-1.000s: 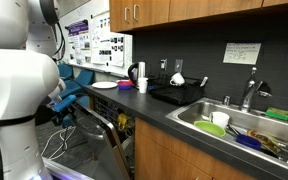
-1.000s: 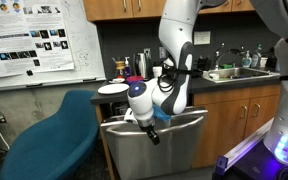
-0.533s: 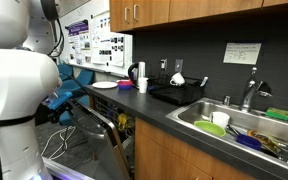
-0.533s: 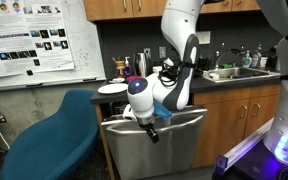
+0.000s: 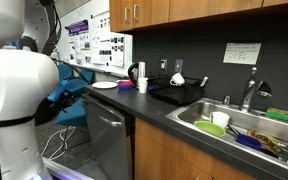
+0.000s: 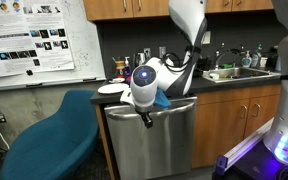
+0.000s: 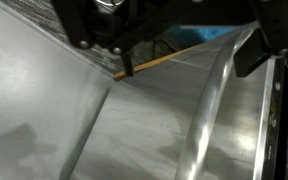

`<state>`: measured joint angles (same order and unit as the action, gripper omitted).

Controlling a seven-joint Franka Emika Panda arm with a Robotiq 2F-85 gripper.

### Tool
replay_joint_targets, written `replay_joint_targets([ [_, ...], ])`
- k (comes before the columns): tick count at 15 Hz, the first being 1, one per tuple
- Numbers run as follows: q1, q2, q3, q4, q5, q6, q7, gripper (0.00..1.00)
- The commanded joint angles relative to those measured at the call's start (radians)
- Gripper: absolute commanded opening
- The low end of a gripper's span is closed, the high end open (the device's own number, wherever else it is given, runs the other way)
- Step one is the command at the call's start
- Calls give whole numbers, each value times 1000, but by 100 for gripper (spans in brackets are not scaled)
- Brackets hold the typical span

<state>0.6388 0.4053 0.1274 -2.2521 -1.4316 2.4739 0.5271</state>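
Note:
The stainless dishwasher door stands upright under the counter in both exterior views, too. My gripper hangs against its upper front, jaws open and holding nothing. In the wrist view the gripper comes in from the top. Its dark fingers straddle the door's curved metal handle without clamping it. Past the door's top edge I see a thin orange strip and a patch of blue. Whether the door is fully latched I cannot tell.
A blue chair stands beside the dishwasher. On the dark counter are white plates, a purple cup, a kettle and a dish rack. The sink holds several dishes. My white arm base fills the near side.
The door has swung up from half-open to upright against the counter, and my gripper has risen with it, staying open.

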Motion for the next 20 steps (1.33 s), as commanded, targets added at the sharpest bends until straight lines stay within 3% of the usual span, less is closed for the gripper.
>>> replay_joint_targets([
  [1, -85, -46, 82, -50, -17, -29, 25, 100],
  [5, -182, -66, 167, -94, 47, 74, -17, 100],
  [7, -226, -83, 206, -128, 142, 153, -95, 100],
  [11, -291, -180, 280, -248, 432, 314, -338, 100],
  [14, -299, -285, 325, -332, 647, 337, -512, 100],
  [16, -336, -367, 391, -386, 793, 334, -607, 100],
  [19, -351, -470, 448, -447, 1069, 315, -750, 100],
  [20, -357, -429, 466, -442, 1157, 311, -819, 100],
])
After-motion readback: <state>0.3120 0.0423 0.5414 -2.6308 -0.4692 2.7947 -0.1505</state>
